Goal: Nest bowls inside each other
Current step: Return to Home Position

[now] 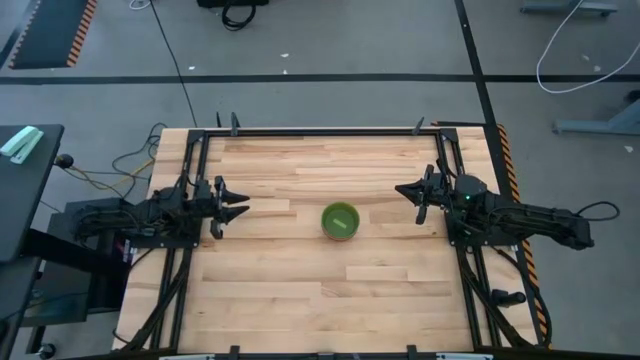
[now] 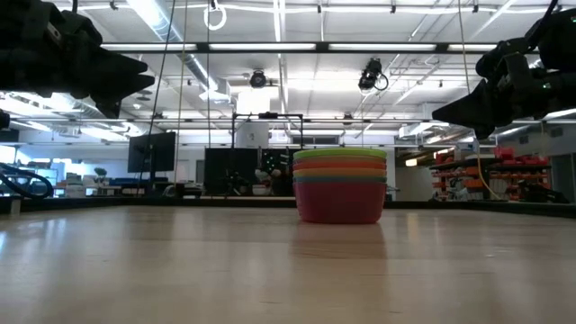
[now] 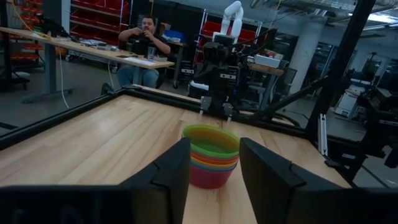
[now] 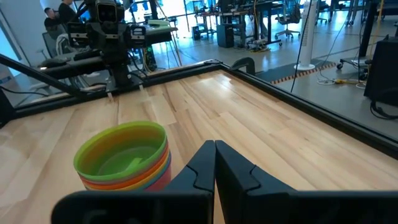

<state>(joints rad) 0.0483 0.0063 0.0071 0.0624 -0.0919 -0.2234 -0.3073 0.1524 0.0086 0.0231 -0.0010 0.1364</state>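
L end effector [image 1: 232, 208] was seen at the left edge of the bench [image 1: 300, 300], fingers spread, nothing held. Bowls [image 1: 340, 220] were nested in one stack mid-bench, upright, mouths up, axis vertical, green on top. R end effector [image 1: 408, 192] was parked at the right, fingers pressed together. Nesting was judged done; only homing of both arms was left, no grasp needed.

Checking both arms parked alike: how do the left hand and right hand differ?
The left hand has its fingers apart; the right hand has them shut. The left hand sits left of the bowl stack, the right hand right of it. Both are empty, facing the stack.
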